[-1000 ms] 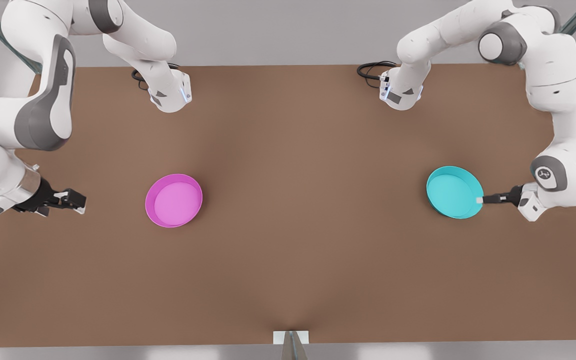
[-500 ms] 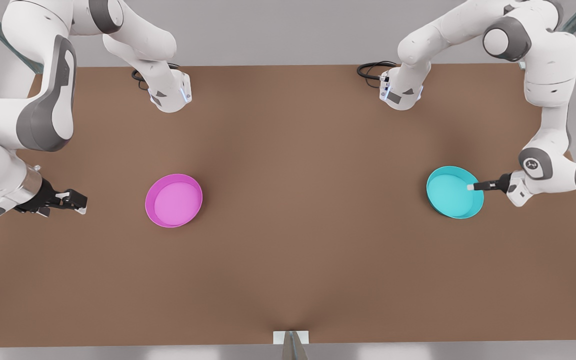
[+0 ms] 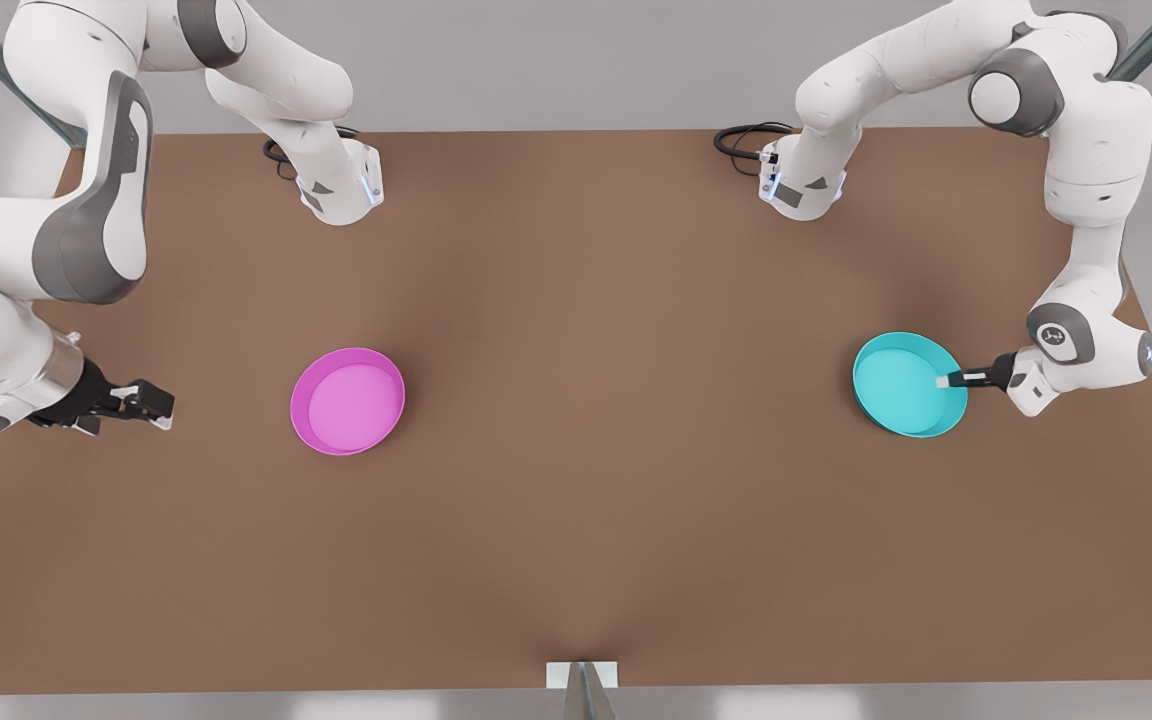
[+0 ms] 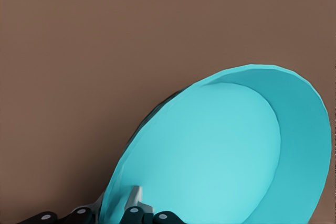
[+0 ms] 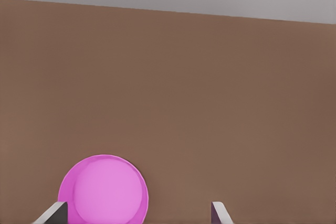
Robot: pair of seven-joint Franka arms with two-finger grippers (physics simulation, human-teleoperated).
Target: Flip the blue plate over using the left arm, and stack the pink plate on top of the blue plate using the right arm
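Front view: left gripper (image 3: 948,381) is pinching the rim of the blue plate (image 3: 901,384) at frame right. Right gripper (image 3: 158,405) is waiting at far left, fingers spread, near the pink plate (image 3: 347,401) lying centre-left.

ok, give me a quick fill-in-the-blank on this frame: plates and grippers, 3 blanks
The left gripper has its fingers astride the rim of the ____ plate.
The right gripper waits apart from the pink plate with its fingers ____.
Both plates rest on the brown table with their hollow side facing ____.

Missing words: blue; open; up
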